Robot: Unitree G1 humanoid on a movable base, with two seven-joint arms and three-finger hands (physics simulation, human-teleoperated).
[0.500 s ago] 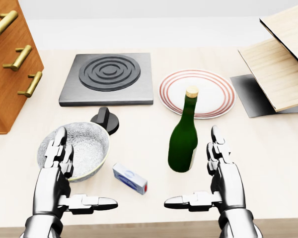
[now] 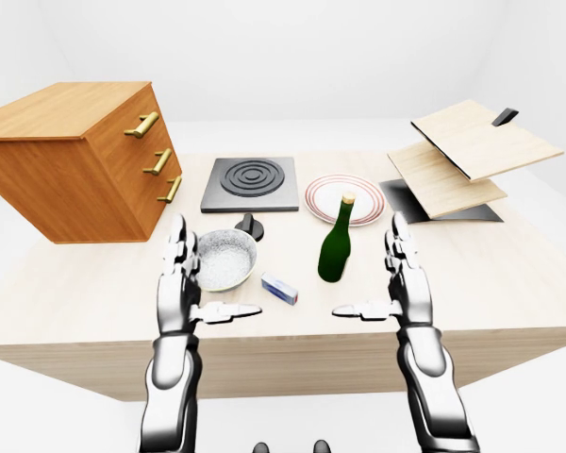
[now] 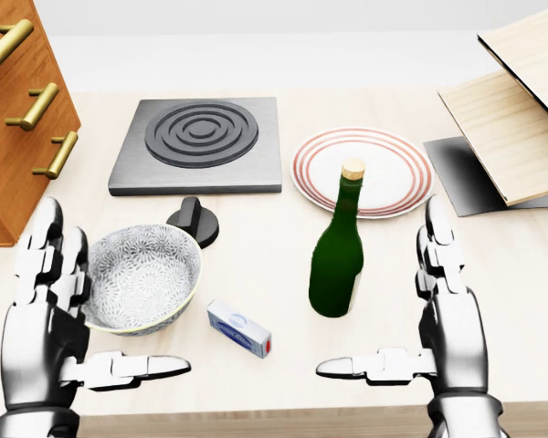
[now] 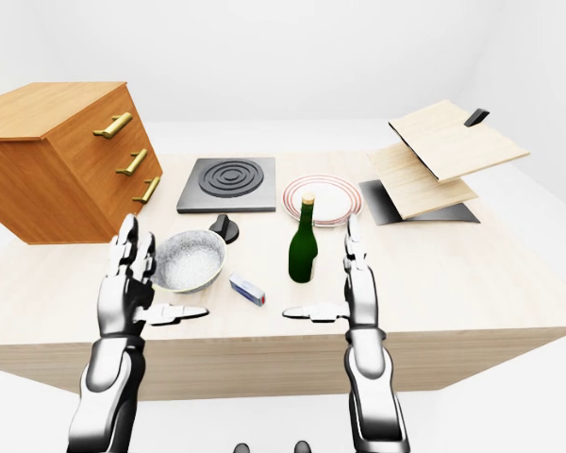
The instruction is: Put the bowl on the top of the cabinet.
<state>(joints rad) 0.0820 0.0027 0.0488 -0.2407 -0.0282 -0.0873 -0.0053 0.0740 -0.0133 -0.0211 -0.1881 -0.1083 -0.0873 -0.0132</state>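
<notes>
The patterned grey bowl (image 3: 144, 274) stands upright on the light wooden table (image 3: 256, 265), near the bottom left of the head view. My left hand (image 3: 96, 315) is open just left of the bowl, fingers up and thumb pointing right below it, not holding it. My right hand (image 3: 393, 301) is open and empty to the right of a green bottle (image 3: 338, 255). The wooden cabinet (image 2: 75, 160) with brass handles stands at the table's left; its flat top (image 2: 61, 109) shows in the left-eye view.
A black knob (image 3: 194, 222) lies just above the bowl. A small blue-and-white box (image 3: 239, 328) lies to the bowl's right. A dark hob plate (image 3: 198, 144), a red-rimmed plate (image 3: 361, 171) and slanted wooden boards (image 3: 521, 100) lie further up and right.
</notes>
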